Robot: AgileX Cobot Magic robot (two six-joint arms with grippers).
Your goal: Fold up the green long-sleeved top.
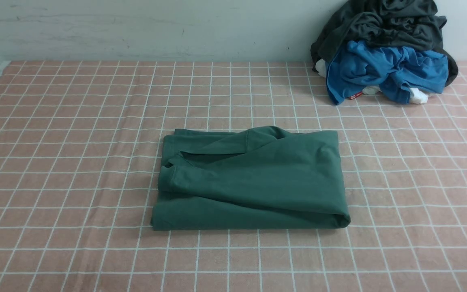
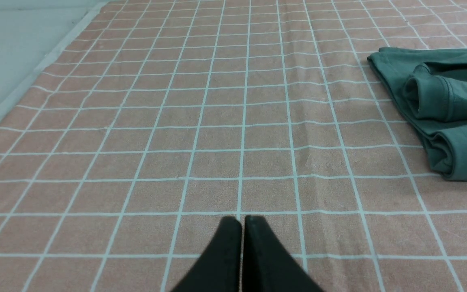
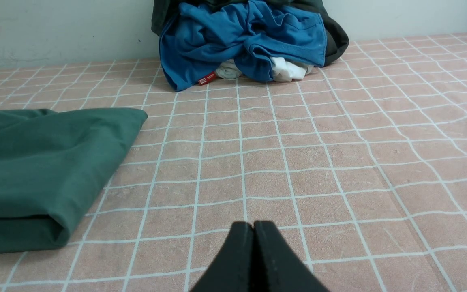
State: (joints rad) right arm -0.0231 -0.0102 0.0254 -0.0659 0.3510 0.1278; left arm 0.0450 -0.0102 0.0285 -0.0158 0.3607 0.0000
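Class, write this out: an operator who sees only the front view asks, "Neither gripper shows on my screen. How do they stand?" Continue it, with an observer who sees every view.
Observer: The left gripper is shut, holding nothing, above bare cloth.
Operator: And the right?
Observer: The right gripper is shut too, empty, clear of the green top.
Operator: What is the top's left edge like?
Observer: The left wrist view shows rolled, stacked layers there.

Only the fingertips are showing. The left gripper [image 2: 241, 221] is presenting two matte black fingers [image 2: 223, 259], broad at the base and tapering to rounded tips. The right gripper [image 3: 253, 225] is showing an identical black pair [image 3: 276, 263].
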